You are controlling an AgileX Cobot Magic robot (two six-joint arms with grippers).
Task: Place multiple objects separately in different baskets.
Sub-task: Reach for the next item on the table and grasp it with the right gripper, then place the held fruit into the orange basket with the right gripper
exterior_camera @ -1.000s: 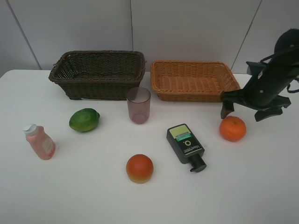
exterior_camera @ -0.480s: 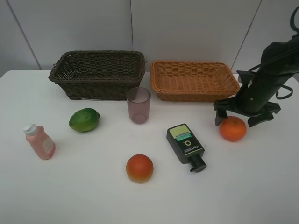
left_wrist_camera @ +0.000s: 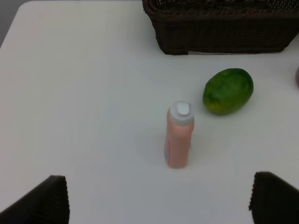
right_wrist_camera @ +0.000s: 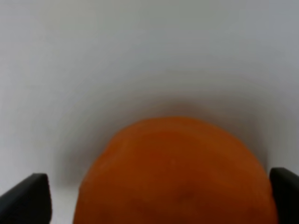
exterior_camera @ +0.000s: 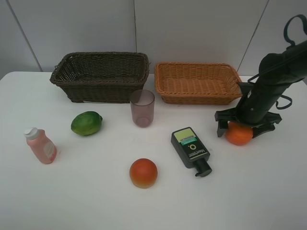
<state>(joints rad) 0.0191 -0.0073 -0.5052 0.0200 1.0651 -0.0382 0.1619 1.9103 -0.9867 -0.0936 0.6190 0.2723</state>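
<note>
Between the wide-spread jaws of the right pincer (exterior_camera: pixel 244 128), in the high view, sits the tangerine (exterior_camera: pixel 238 136) on the worktop (exterior_camera: pixel 96 191), seemingly ungripped: the pick is in hand. Next, I judge, close, lift, and carry to the tan basket (exterior_camera: pixel 196 98) just behind; the dark bottle (exterior_camera: pixel 190 147) at the pincer's side is no obstacle. Left wrist view: the left pincer (left_wrist_camera: pixel 159 198) hangs wide open, empty, pink bottle (left_wrist_camera: pixel 180 137) just ahead, lime (left_wrist_camera: pixel 228 91) and dark basket (left_wrist_camera: pixel 219 35) beyond. Right wrist view: fingertips (right_wrist_camera: pixel 28 198) flank the fruit; contact unclear.

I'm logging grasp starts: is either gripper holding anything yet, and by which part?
Nothing is held. The right gripper stands open around the tangerine, not clamped on it. The left gripper is open and empty.
</note>
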